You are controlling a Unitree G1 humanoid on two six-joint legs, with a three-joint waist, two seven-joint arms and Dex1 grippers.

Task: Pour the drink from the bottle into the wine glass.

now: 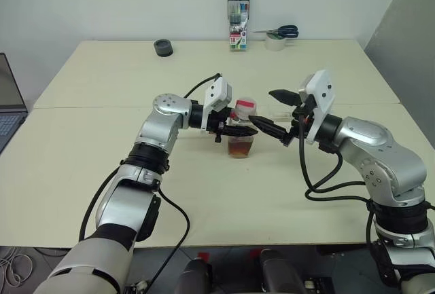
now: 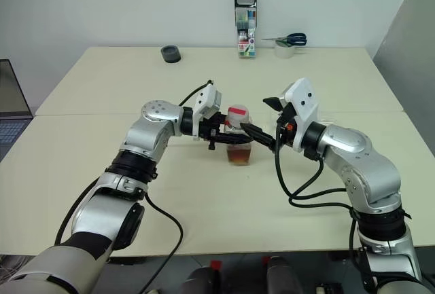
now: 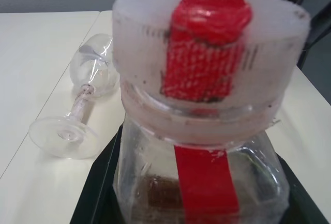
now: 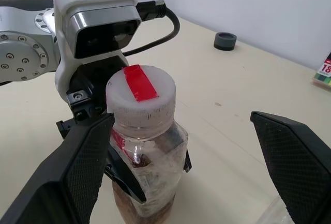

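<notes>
1. Bottle stands upright mid-table, well clear of all edges of the table; wine glass lies on its side just beside it.
2. Beige table meets a white wall.
3. Left gripper reaches in level, clamped on the bottle.
4. Right gripper is level, fingers spread wide just short of the cap, holding nothing.
</notes>
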